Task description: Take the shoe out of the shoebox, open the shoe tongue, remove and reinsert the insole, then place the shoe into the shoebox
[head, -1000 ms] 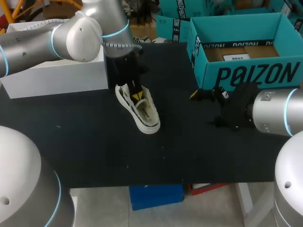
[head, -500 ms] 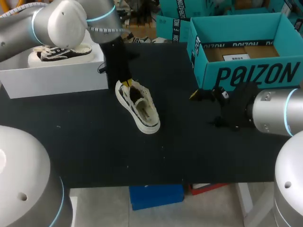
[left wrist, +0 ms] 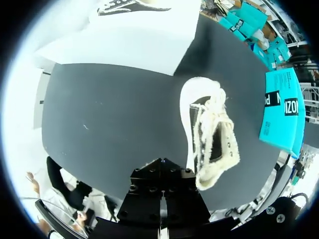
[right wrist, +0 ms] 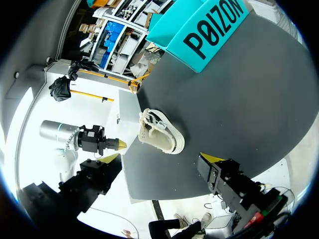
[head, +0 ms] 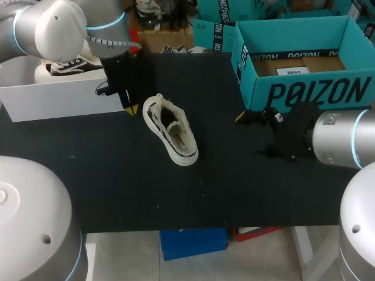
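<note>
- Left pincer (head: pixel 126 107) is closed and empty; the shoe (head: pixel 171 132) lies just beside it, not touching.
- Right pincer (head: pixel 243 118): open and empty; the shoebox (head: pixel 304 91) is near, behind it.

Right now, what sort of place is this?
Probably a robot lab bench set up for shoe handling: a black table, a cream shoe on it, and an open teal shoebox at its far right.

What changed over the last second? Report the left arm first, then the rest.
The left hand pulled out of the shoe's opening and backed off leftward toward the white box, now clear of the shoe. The shoe lies where it was; the right hand and shoebox stayed put.
</note>
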